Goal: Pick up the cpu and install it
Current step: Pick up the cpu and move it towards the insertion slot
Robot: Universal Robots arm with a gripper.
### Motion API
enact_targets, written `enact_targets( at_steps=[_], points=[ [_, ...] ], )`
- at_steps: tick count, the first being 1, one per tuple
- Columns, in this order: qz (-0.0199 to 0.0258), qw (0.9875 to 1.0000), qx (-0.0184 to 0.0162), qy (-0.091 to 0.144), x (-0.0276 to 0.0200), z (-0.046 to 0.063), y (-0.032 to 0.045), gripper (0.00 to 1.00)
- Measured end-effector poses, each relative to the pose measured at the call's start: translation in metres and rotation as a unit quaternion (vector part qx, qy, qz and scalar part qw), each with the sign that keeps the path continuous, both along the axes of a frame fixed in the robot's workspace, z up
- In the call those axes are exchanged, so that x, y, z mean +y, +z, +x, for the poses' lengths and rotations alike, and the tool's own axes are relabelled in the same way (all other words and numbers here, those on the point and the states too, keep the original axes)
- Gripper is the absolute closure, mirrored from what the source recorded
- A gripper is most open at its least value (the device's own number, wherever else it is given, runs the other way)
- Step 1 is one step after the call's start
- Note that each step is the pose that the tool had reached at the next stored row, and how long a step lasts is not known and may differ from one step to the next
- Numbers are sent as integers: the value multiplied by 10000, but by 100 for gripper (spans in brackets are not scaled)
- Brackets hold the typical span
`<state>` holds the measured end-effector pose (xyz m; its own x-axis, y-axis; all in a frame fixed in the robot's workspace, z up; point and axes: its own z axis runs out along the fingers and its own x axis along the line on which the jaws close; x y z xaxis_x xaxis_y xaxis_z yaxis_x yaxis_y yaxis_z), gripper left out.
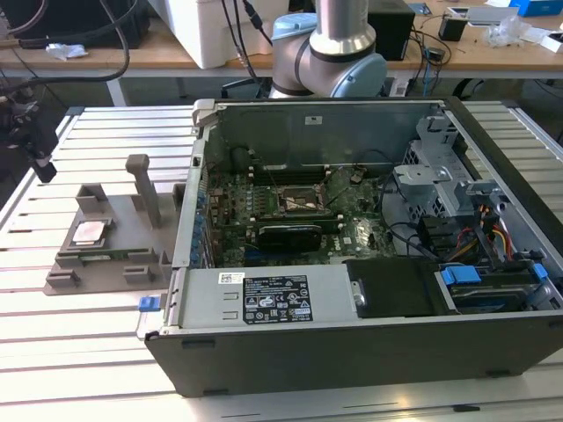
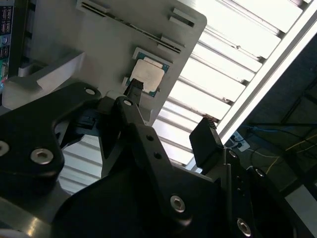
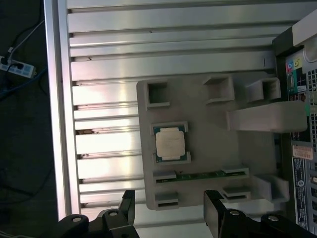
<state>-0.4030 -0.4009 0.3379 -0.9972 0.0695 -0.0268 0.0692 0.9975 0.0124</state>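
Fingers (image 3: 128,208): the two black fingers are standing wide apart with nothing between them, so the gripper (image 3: 170,196) is carrying nothing.

Step in hand, as you should be reading it: the approach for the pick. No grasp is made and nothing of the install is begun.

The small flat square cpu with the silvery metal top (image 3: 171,144) is lying in its shallow pocket on the grey plastic fixture plate (image 3: 213,163). That plate is sitting on the slatted aluminium table (image 3: 104,54), just beside the open dark computer case (image 1: 352,360).

In the first wrist view the gripper is hovering over the plate's edge, near the chip but not over it, touching neither.

The black-framed socket on the green motherboard (image 1: 303,202) is waiting inside the case, well apart from the chip.

Judgement: the pick is calling for the open fingers centred over the chip, squared to its free edges. The pocket's raised lips are leaving little room, so you should be watching for a tilted or one-sided grip.
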Motion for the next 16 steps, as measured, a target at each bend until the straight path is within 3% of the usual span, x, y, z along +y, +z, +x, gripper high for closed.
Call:
enact_targets(
  at_steps=[11, 16],
  points=[
    [0, 10000, 0, 0, 0, 0, -94, 34],
    [-4, 10000, 0, 0, 4, 8, -178, 34]
  ],
)
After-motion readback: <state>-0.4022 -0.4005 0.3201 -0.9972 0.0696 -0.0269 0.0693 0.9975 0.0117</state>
